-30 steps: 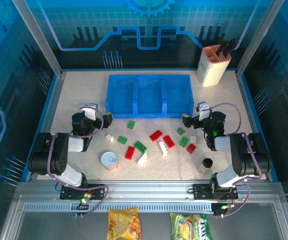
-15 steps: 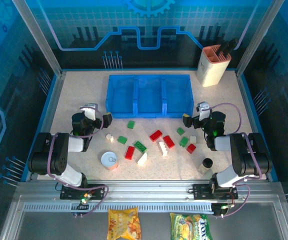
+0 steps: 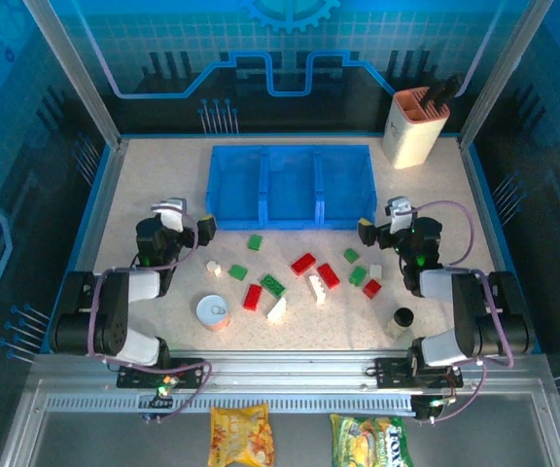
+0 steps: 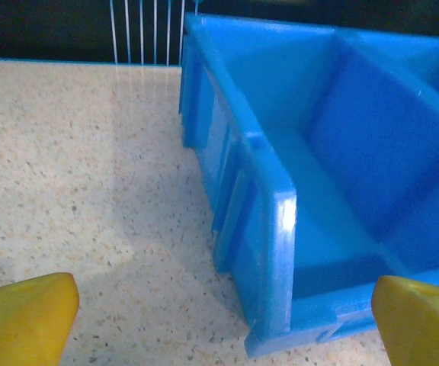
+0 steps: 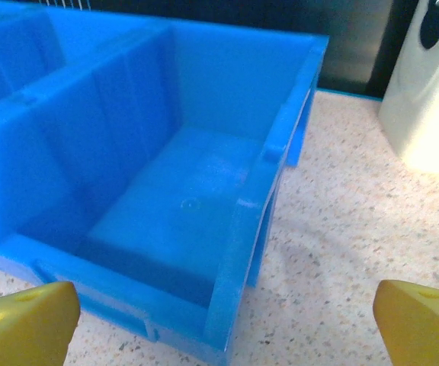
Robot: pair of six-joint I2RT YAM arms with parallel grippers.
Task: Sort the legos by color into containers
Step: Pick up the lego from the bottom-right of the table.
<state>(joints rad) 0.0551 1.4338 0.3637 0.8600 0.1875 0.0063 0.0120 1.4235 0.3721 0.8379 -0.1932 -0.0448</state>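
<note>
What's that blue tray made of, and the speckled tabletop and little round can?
Blue tray: plastic, smooth and glossy; bright glare on its moulded rim.
Tabletop: stone or stone-look laminate, going by the speckles; can't tell which.
Can: probably metal; its lid looks silvery.

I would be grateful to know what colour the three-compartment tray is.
The tray is blue, clearest in the top external view.

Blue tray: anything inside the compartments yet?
Nothing: all three compartments of the tray show bare floors from above. The legos lie on the table in front. In the wrist views, near walls hide the front floor strips.
</note>
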